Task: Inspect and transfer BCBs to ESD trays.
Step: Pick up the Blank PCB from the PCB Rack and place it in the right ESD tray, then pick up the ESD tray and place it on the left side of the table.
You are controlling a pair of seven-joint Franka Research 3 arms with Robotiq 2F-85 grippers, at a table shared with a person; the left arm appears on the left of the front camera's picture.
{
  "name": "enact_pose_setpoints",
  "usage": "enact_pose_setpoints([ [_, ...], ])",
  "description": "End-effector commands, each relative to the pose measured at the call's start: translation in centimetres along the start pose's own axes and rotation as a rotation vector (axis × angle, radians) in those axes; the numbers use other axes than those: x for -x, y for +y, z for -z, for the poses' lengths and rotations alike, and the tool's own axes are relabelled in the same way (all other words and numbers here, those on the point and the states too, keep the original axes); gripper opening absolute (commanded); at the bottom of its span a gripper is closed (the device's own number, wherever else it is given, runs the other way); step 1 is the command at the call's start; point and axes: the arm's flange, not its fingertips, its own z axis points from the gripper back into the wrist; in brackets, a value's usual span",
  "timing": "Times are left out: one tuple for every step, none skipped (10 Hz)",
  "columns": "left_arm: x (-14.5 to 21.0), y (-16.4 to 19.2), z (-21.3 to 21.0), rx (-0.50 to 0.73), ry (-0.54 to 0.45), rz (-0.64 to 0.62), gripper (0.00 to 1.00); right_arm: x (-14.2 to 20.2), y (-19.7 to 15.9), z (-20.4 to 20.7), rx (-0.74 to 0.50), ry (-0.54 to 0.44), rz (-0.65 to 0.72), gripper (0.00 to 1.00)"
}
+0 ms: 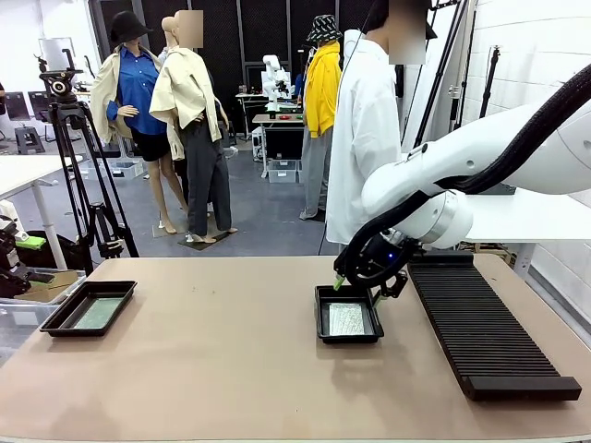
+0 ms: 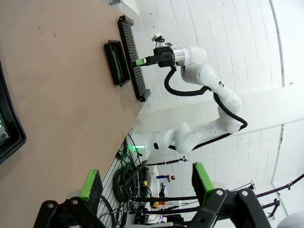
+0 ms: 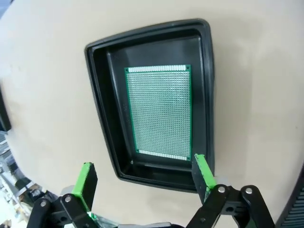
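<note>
Where you look across the surface [image 1: 231,369]: two black ESD trays, one at the left edge [image 1: 57,322], one near the middle [image 1: 322,305]
Middle tray: you see one green BCB [image 3: 160,111] lying flat on its floor, apart from the walls
Left tray: a green board [image 1: 98,313] lies inside
Right gripper [image 3: 145,175]: jaws wide apart, holding nothing, poised just above the middle tray's near rim
Left gripper [image 2: 145,183]: jaws spread, empty, well off the surface
Ribbed rack [image 1: 485,328]: just right of the middle tray
</note>
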Motion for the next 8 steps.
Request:
enact_pose_setpoints([
  [-0.1, -0.18, -0.18, -0.011, 0.002, -0.01, 1.0, -0.02, -0.03, 0.0, -0.023, -0.004, -0.001, 1.0],
  [-0.1, -0.18, -0.18, -0.011, 0.002, -0.01, 1.0, -0.02, -0.03, 0.0, -0.023, -0.004, -0.001, 1.0],
  [-0.1, -0.18, -0.18, -0.011, 0.002, -0.01, 1.0, -0.02, -0.03, 0.0, -0.023, -0.004, -0.001, 1.0],
  [-0.1, -0.18, -0.18, -0.011, 0.002, -0.01, 1.0, -0.02, -0.03, 0.0, -0.023, -0.004, -0.001, 1.0],
  [-0.1, -0.18, -0.18, -0.011, 0.002, -0.01, 1.0, -0.02, -0.03, 0.0, -0.023, -0.004, -0.001, 1.0],
  [-0.1, -0.18, -0.18, -0.011, 0.002, -0.01, 1.0, -0.02, -0.03, 0.0, -0.023, -0.004, -0.001, 1.0],
  [-0.1, -0.18, -0.18, -0.011, 0.002, -0.01, 1.0, -0.02, -0.03, 0.0, -0.023, -0.004, -0.001, 1.0],
  [-0.1, -0.18, -0.18, -0.011, 0.002, -0.01, 1.0, -0.02, -0.03, 0.0, -0.023, -0.004, -0.001, 1.0],
])
